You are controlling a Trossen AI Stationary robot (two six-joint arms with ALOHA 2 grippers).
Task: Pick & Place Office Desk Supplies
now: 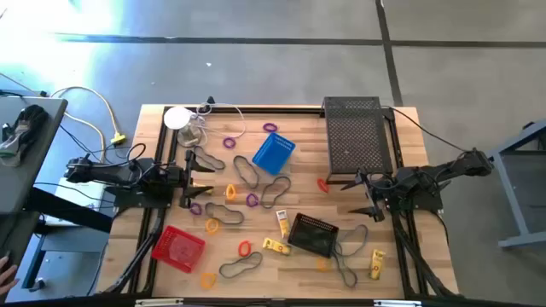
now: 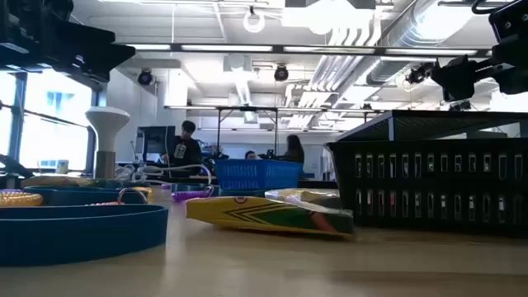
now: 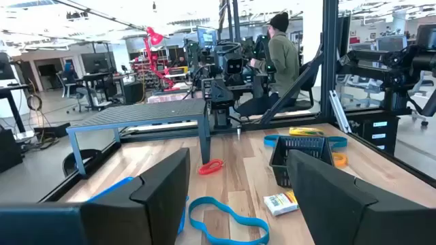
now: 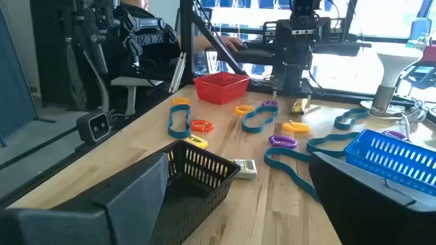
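Clearly both grippers are open and hold nothing. The left gripper (image 1: 203, 183) hovers with a purple ring (image 1: 195, 208) just beside its fingertips, and a grey band loop (image 1: 207, 159) near on the other side. I judge it should come down straight over one item only. The right gripper (image 1: 363, 194) waits above the table, a red ring (image 1: 322, 183) close ahead. I count three baskets: blue basket (image 1: 274, 153), red basket (image 1: 178, 248), black basket (image 1: 312, 234).

Nothing here can be read. The small yellow tube (image 2: 268, 213) lying on the table has coloured print on its side, but no word or number on it comes out legibly.
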